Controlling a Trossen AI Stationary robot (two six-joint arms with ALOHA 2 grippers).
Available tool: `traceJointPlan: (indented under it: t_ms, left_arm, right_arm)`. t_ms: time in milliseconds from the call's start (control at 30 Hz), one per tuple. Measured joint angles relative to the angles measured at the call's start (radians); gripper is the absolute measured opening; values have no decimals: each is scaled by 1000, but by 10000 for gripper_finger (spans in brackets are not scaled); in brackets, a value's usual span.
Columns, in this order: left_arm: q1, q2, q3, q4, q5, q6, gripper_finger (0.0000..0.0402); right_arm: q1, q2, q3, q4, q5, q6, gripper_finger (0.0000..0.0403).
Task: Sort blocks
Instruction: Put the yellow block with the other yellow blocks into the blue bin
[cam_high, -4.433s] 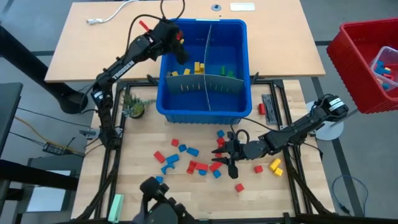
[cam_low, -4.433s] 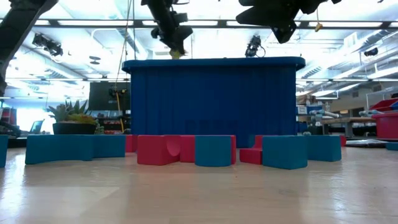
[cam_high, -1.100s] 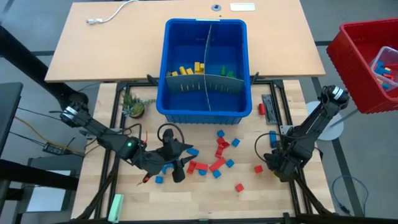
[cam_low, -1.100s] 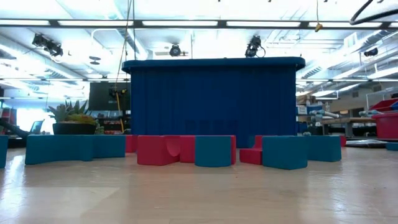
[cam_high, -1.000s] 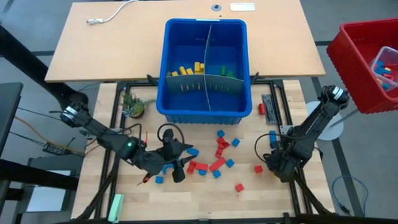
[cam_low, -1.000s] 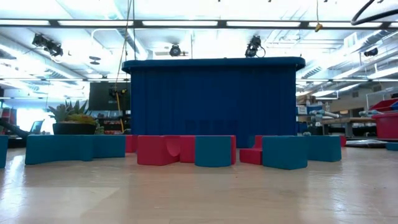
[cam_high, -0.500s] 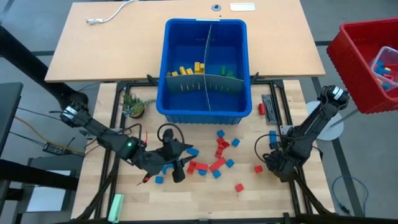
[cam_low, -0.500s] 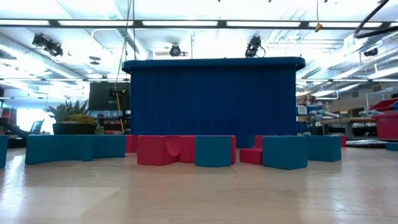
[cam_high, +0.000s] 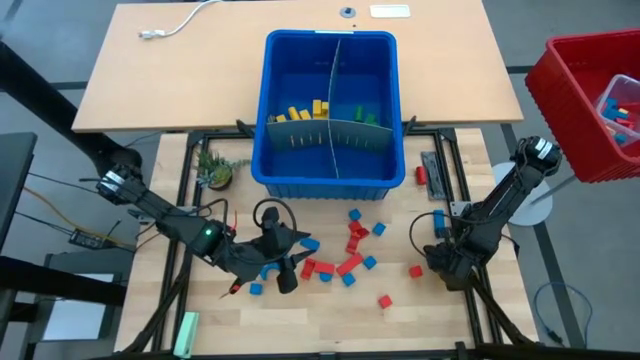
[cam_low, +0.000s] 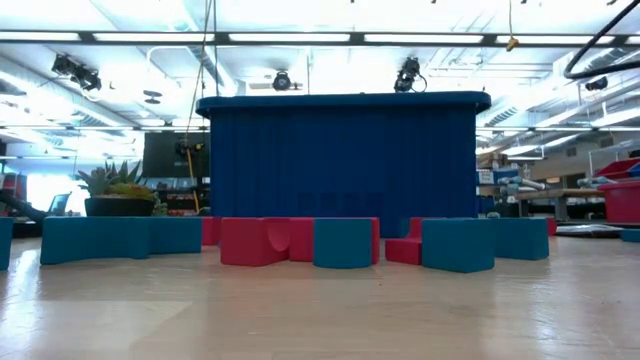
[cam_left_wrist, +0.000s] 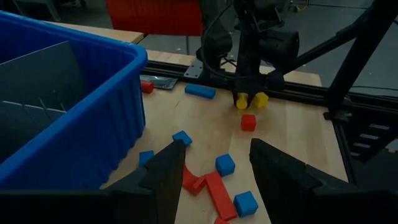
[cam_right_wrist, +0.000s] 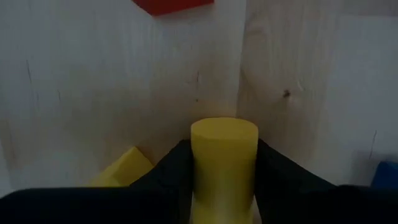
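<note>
The blue bin (cam_high: 335, 110) stood at the far middle of the table (cam_high: 420, 320), split by grey dividers (cam_high: 330, 130) into compartments. Yellow blocks (cam_high: 305, 110) lay in the left far compartment and green blocks (cam_high: 368, 115) in the right one beside it; the near compartments were empty. A red basket (cam_high: 590, 100) off the right edge held a clear box with mixed blocks in it.

In front of the bin, red and blue blocks (cam_high: 350, 245) lay scattered over the wood, most in a loose cluster near the middle, with single red blocks (cam_high: 384, 301) lying apart to the right. In the low view a row of blue and red blocks (cam_low: 290, 242) stood before the bin's wall.

The left gripper (cam_high: 285, 262) hovered well above the left end of the cluster, its fingers (cam_left_wrist: 165, 171) spread apart with nothing between them and blue blocks just ahead of them. The right gripper (cam_high: 440, 262) was down at the table's right side, its two fingers against the sides of a yellow block (cam_right_wrist: 224, 158), clamped on it, with a second yellow block (cam_right_wrist: 121, 168) just beside and a red block (cam_right_wrist: 171, 5) farther off.

A small potted plant (cam_high: 215, 172) stood left of the bin, a pale green bar (cam_high: 186, 332) lay at the near left edge, and a white cable (cam_high: 175, 25) lay on the far board.
</note>
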Motion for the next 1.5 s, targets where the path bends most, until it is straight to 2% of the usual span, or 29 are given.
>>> traceJointPlan:
  t_ms: [100,267,400,567,733,900,1067,1200,1300,1400,1500]
  left_arm:
    - [-2,0,0,0,0,16,192]
    - [-5,0,0,-1,1,22,192]
    - [-5,0,0,-2,2,43,192]
    - [-5,0,0,-3,3,79,192]
    - [-5,0,0,-4,3,81,192]
    - [-5,0,0,-4,3,78,192]
    - [-5,0,0,-2,3,77,192]
    - [-5,0,1,-2,3,77,192]
    - [-5,0,1,-1,3,76,192]
    - [-5,0,1,0,-13,76,192]
    - [-5,0,1,2,-45,76,192]
  right_arm:
    - [-1,6,27,1,26,52,116]
    - [-14,3,103,9,127,70,116]
    - [-66,3,187,62,237,49,116]
    - [-186,2,306,157,391,-67,117]
    - [-359,2,412,307,445,-267,118]
    - [-546,2,477,541,445,-439,119]
    - [-723,2,493,780,441,-629,119]
    - [-870,8,493,931,435,-716,120]
    - [-985,33,493,1027,387,-752,120]
    - [-1094,88,493,1128,286,-756,120]
    - [-1183,173,537,1145,202,-745,121]
